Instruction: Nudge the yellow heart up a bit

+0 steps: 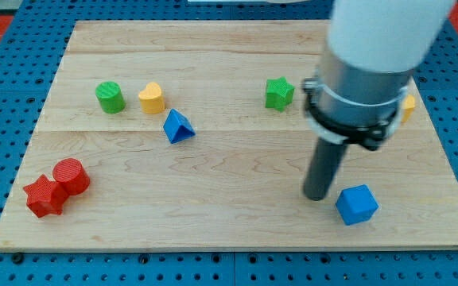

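The yellow heart (152,98) lies in the upper left part of the wooden board (237,222), between a green cylinder (110,97) on its left and a blue triangle (178,127) just below and to its right. My tip (317,194) rests on the board far to the right of the heart, close beside the left of a blue cube (357,204). The thick arm body above the rod hides part of the board's right side.
A green star (278,93) sits at upper centre. A yellow block (408,107) peeks out behind the arm at the right. A red cylinder (71,175) and a red star (44,196) touch at lower left. Blue pegboard surrounds the board.
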